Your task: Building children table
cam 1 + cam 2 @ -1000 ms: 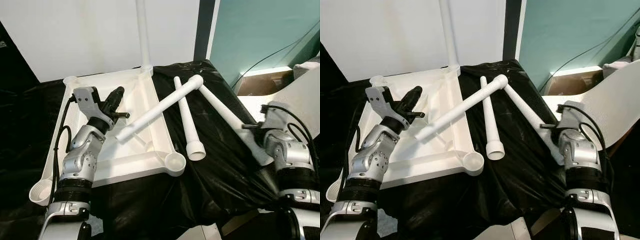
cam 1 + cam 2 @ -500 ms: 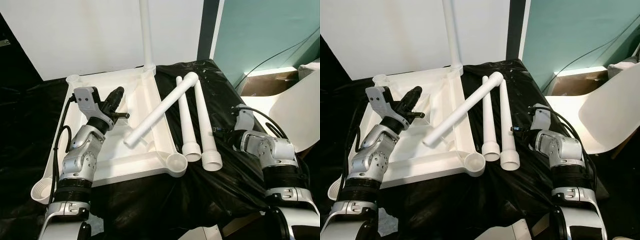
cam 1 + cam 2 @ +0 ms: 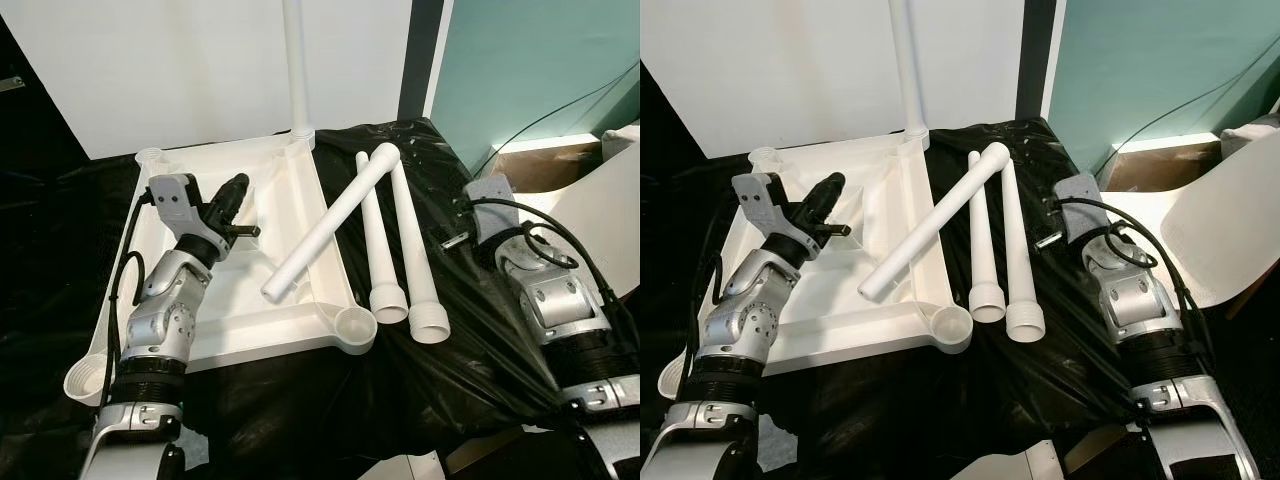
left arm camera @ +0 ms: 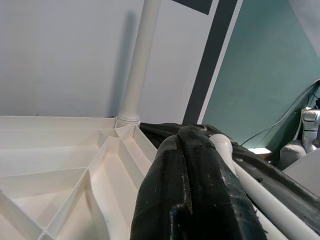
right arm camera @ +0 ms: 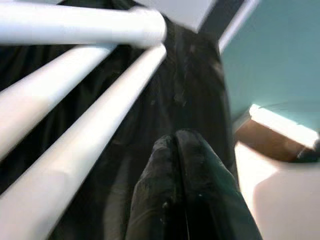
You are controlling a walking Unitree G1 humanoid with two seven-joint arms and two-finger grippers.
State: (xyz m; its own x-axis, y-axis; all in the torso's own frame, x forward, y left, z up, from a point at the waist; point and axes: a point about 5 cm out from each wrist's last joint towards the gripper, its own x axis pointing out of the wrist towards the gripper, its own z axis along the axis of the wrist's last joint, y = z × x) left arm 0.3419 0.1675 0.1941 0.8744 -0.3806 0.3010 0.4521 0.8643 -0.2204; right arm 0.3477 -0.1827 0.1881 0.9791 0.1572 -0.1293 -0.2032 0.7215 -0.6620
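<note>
The inverted tabletop carries 1 fitted leg at its far corner. 3 loose legs lie just beside it, 1 resting across its rim. Left gripper and right gripper have fingers pressed together, empty. Judged: 3 legs remain.

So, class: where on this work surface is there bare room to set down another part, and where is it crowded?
Free: the black sheet in front of the upturned white tabletop, and the strip between the outermost loose leg and the right gripper. Crowded: the middle, where three loose legs lie together, one resting across the tabletop's rim. The left gripper hovers over the tabletop.
</note>
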